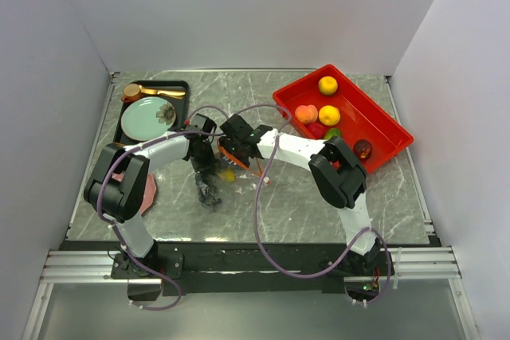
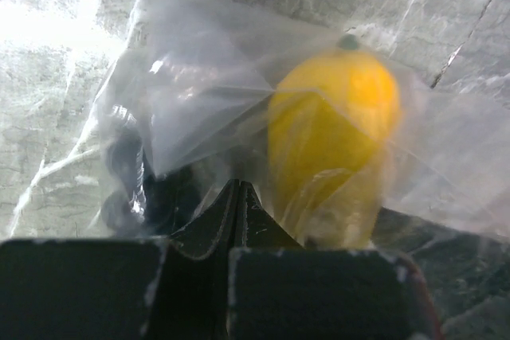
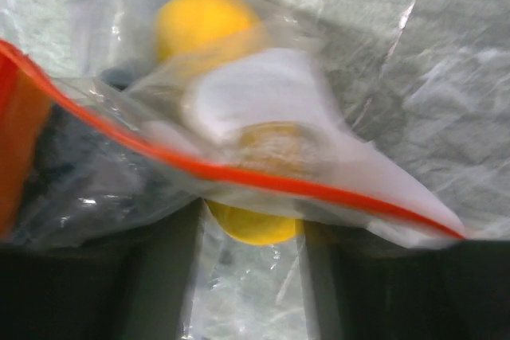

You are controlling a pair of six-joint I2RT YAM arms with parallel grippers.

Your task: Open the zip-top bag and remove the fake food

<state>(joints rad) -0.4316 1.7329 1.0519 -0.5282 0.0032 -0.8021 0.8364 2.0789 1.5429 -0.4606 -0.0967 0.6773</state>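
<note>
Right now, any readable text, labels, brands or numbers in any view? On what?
None readable in any view.
zip-top bag: plain film, and the orange-red zip strip has no print.
red tray, mint-green plate, fake food: no lettering visible.
arms: any markings are too small to tell from the top view.

Grey-veined marble table (image 1: 319, 205), closed in by white walls on three sides. Red rectangular tray (image 1: 381, 121) at the far right, set at a slant. Well to the left of the red tray, in the far left corner: a black tray (image 1: 180, 84) carrying a mint-green plate (image 1: 143, 119), with gold cutlery (image 1: 155, 91) along the far side. Left of the red tray and nearer, something flat and pink (image 1: 150, 190), mostly hidden.
</note>
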